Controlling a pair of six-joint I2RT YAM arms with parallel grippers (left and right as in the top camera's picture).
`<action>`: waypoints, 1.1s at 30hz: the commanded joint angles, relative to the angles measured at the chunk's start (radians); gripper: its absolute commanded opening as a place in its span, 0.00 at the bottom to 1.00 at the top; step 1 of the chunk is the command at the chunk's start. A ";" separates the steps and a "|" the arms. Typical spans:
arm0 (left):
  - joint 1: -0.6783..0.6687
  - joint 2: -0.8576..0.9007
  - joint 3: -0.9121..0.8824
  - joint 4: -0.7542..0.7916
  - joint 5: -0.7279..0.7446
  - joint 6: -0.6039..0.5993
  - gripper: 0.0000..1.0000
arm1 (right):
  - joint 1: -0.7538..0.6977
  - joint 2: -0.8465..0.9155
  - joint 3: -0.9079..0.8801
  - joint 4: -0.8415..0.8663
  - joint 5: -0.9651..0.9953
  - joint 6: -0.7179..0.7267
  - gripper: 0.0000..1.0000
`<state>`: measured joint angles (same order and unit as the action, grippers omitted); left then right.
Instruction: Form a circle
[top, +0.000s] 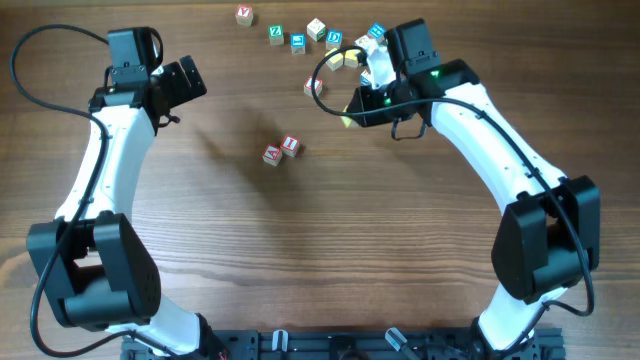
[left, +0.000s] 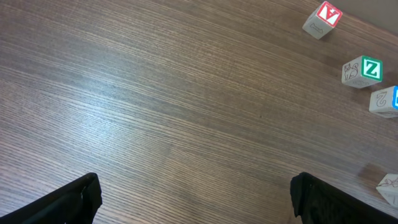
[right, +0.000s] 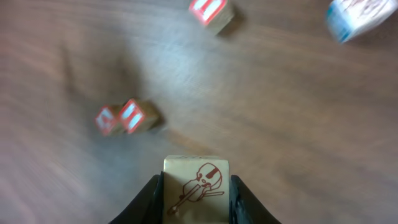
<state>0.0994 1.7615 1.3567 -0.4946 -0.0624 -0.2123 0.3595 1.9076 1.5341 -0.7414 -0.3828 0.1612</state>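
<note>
Brown wood-grain tabletop (top: 300, 250), evenly lit, nothing else furnishing the scene.

Task item, circle: not yet formed. Start only, mid-table: pair of small wooden cubes with red-lettered faces (top: 281, 149), touching side by side.

Yellow-faced wooden cube with red violin drawing (right: 196, 186): pinched on two sides by right gripper (right: 196, 200), carried above the wood, short of the pair.

Lone red-lettered wooden cube (top: 314, 86): between pair and far cluster.

Loose stock, far edge: red "Y" cube (top: 244, 14), green "Z" cube (top: 276, 32), blue-lettered cube (top: 298, 42); more bunched beneath the right wrist, count unclear.

Left gripper (left: 196, 199): fingers spread wide, nothing between, well apart from pair.

Hazards, judged: pair knocked apart by a close set-down; held cube twisting on release; far cluster swept by black cable loop (top: 322, 62).

Room: bare wood on every side of pair; crowding only at far edge.
</note>
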 joint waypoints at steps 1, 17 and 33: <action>0.002 -0.009 0.005 0.000 0.001 -0.009 1.00 | 0.032 0.021 -0.091 0.026 -0.075 0.113 0.11; 0.002 -0.009 0.005 0.000 0.001 -0.009 1.00 | 0.115 0.021 -0.398 0.410 -0.043 0.417 0.10; 0.002 -0.009 0.005 0.000 0.001 -0.009 1.00 | 0.114 0.021 -0.398 0.385 0.010 0.475 0.42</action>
<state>0.0994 1.7615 1.3567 -0.4946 -0.0620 -0.2123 0.4725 1.9141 1.1446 -0.3546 -0.3950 0.6281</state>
